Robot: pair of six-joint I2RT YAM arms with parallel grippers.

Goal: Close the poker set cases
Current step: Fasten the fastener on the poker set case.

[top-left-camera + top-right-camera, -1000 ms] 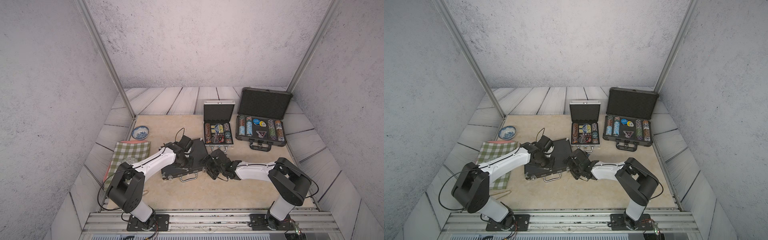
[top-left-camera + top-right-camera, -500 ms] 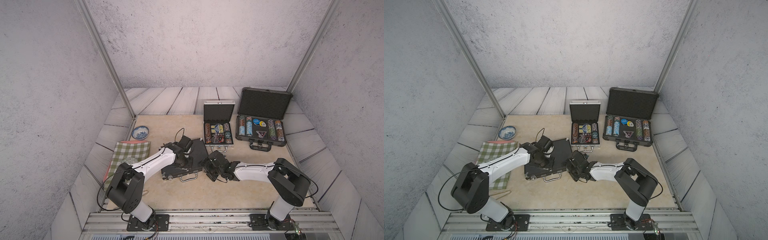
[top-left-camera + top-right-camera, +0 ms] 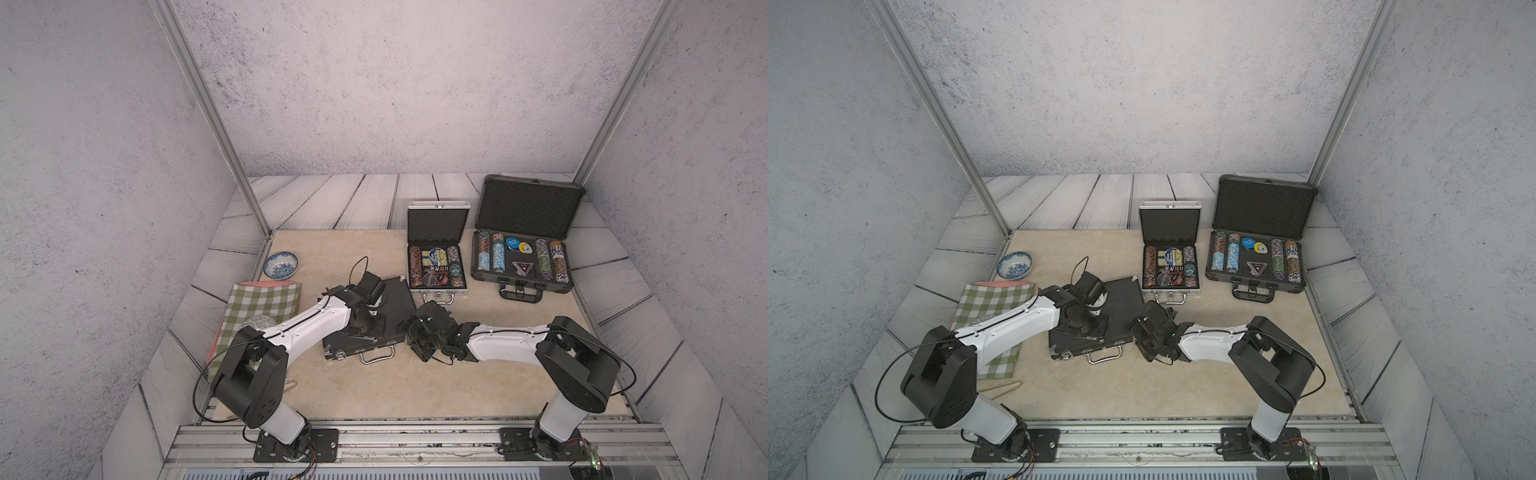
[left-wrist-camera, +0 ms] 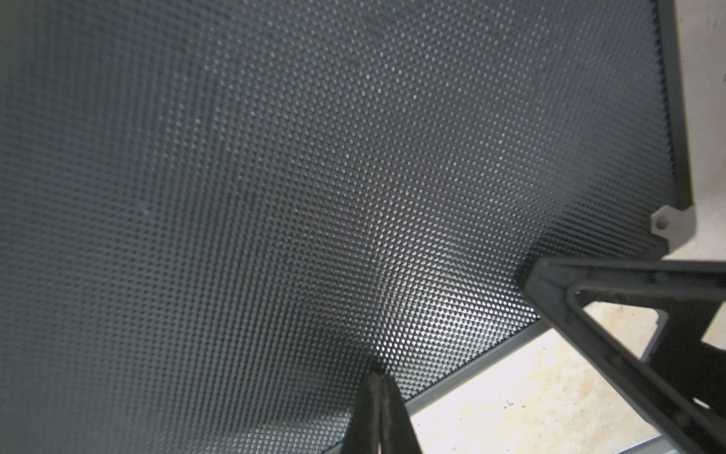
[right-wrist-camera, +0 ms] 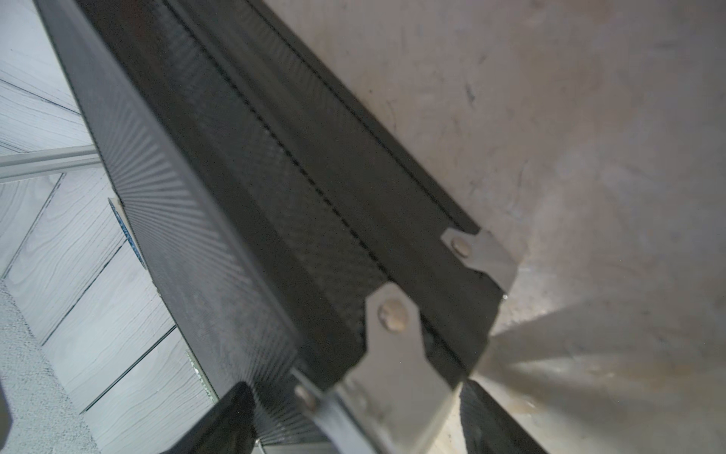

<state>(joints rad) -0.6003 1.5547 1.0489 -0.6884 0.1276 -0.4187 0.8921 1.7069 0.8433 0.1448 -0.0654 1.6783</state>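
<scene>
The black flat case (image 3: pixel 397 299) lies near the middle of the table with its lid down and its handle (image 3: pixel 376 355) facing the front. My left gripper (image 4: pixel 378 377) is shut, and its tips press on the dimpled lid (image 4: pixel 275 196). My right gripper (image 5: pixel 353 405) is open at the case's right front corner (image 5: pixel 393 353), with one jaw over the lid and one on the table side. One of its fingers (image 4: pixel 558 298) shows beside that corner. Behind, the silver case (image 3: pixel 438 220) and the dark-grey case (image 3: pixel 528 205) stand open in both top views, full of chips.
A blue-and-white bowl (image 3: pixel 281 265) sits at the back left. A green checked cloth (image 3: pixel 262 307) lies under my left arm, with thin wooden tongs (image 3: pixel 1005 386) in front of it. A metal rail (image 3: pixel 415 436) runs along the front, and grey walls close in three sides.
My right gripper has stayed at the black case's corner and its jaws have narrowed a little. The left arm and all three cases have stayed put.
</scene>
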